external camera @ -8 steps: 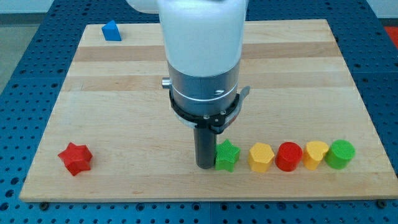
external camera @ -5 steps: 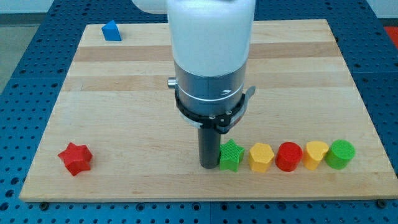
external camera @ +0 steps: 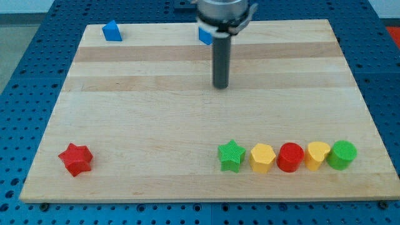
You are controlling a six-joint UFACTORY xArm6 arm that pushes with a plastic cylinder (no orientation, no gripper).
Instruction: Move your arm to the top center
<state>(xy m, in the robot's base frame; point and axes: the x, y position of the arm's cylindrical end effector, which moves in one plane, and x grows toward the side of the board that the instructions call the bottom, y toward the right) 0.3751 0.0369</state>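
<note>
Rod-ended and gripperless, my tip (external camera: 220, 87) touched no block, standing just below a partly hidden blue block (external camera: 204, 35) near the wooden board (external camera: 137, 119)'s top edge. Judging by this, it needed only a short slide upward.

my tip (external camera: 220, 86) | left green star (external camera: 230, 155) | now upper centre, well apart
</note>
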